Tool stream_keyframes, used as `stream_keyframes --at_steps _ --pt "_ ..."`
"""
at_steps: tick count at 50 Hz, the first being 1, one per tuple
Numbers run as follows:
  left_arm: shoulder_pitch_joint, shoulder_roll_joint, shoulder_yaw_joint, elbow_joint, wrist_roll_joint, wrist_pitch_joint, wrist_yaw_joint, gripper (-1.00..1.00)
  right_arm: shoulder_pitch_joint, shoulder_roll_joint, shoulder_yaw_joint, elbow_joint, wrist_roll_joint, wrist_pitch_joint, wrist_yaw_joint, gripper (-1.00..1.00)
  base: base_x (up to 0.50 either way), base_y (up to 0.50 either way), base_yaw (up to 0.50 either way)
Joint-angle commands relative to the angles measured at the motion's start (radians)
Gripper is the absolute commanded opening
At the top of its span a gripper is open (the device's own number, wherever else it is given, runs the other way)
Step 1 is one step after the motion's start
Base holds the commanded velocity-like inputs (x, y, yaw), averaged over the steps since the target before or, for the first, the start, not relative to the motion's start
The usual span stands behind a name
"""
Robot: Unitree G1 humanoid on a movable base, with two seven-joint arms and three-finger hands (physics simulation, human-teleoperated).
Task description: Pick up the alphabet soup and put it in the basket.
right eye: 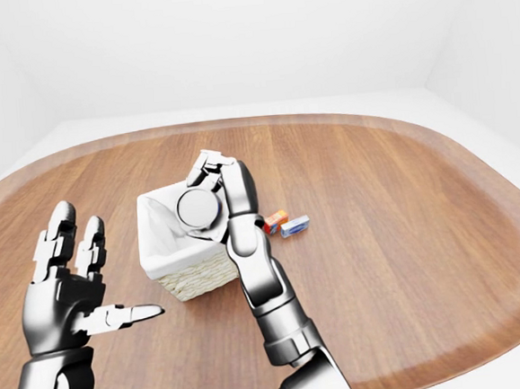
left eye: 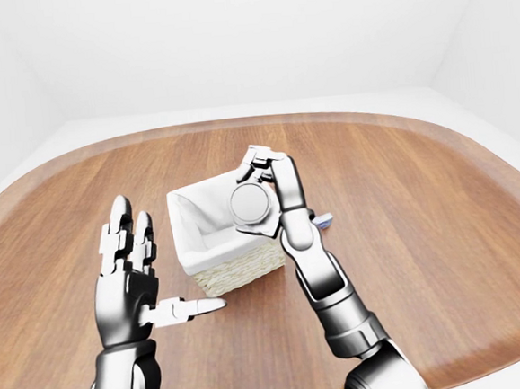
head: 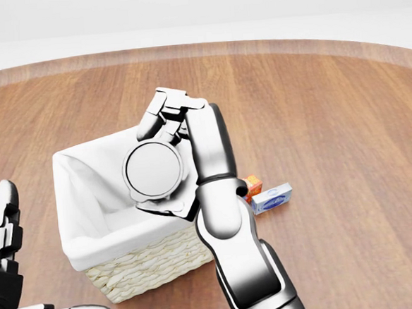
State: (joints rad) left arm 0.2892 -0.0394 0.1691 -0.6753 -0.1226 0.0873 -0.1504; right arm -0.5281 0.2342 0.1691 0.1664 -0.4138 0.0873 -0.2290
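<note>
My right hand [head: 164, 147] is shut on the alphabet soup can [head: 153, 170]. I see only the can's round grey end, which faces the camera. The hand holds the can above the right part of the basket [head: 93, 256], a woven basket with a white cloth lining on the wooden table. The can is above the basket's rim, not resting inside. My left hand [left eye: 133, 276] is open and empty, fingers spread, over the table to the left of the basket in the left-eye view.
A small blue and white box [head: 271, 199] and a small orange box [head: 252, 185] lie on the table [head: 345, 116] just right of the basket, partly behind my right forearm. The table's rounded edge [right eye: 471, 133] curves round with white floor beyond.
</note>
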Motion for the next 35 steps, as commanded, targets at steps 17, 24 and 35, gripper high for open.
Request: stream_keyframes --at_steps 17,24,35 --pt "-0.004 -0.005 0.033 -0.026 -0.025 0.000 -0.018 1.00 -0.333 0.034 -0.068 0.587 0.141 0.000 -0.165 -1.00 0.00 0.00 0.00" --pt "-0.007 -0.005 0.039 -0.026 -0.029 0.000 -0.021 1.00 -0.387 0.040 -0.073 0.706 0.124 -0.023 -0.203 -1.00 0.00 0.00 0.00" --pt "0.002 -0.010 0.047 -0.046 -0.035 0.000 -0.028 1.00 -0.471 0.046 -0.092 0.898 0.100 -0.099 -0.268 -1.00 0.00 0.00 0.00"
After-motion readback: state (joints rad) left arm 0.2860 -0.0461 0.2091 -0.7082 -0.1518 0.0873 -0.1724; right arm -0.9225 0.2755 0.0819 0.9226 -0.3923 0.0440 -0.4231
